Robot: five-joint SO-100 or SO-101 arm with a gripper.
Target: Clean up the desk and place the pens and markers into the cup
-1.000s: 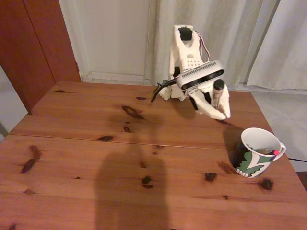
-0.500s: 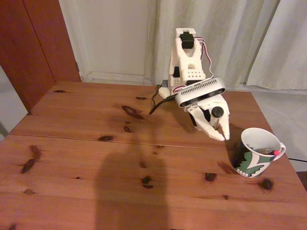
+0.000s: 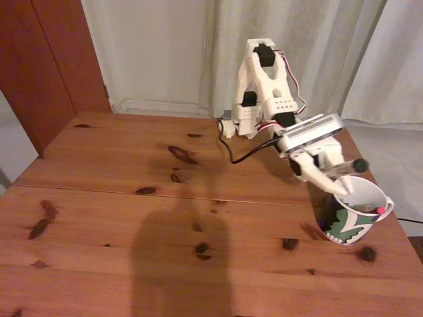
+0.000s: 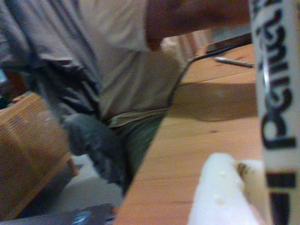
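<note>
In the fixed view my gripper (image 3: 338, 179) hangs just over the back rim of the cup (image 3: 344, 226), a white mug with a dark green and black pattern near the desk's (image 3: 132, 218) right edge. It is shut on the white marker (image 3: 349, 168), which lies nearly level with its black cap pointing right. A pen with a pink end (image 3: 381, 210) leans inside the cup. In the wrist view the marker (image 4: 274, 93) runs down the right side with black lettering, beside a white finger (image 4: 220, 192), above the desk (image 4: 206, 140).
A black cable (image 3: 241, 155) trails from the arm's base (image 3: 246, 125) across the back of the desk. The wrist view shows a person's torso (image 4: 126, 70) at the desk's edge, a wicker basket (image 4: 28, 140) on the floor, and a slim grey object (image 4: 234, 61) far along the desk.
The arm has swung right and down from the back of the desk to above the cup. The marker tipped from upright to nearly level.
</note>
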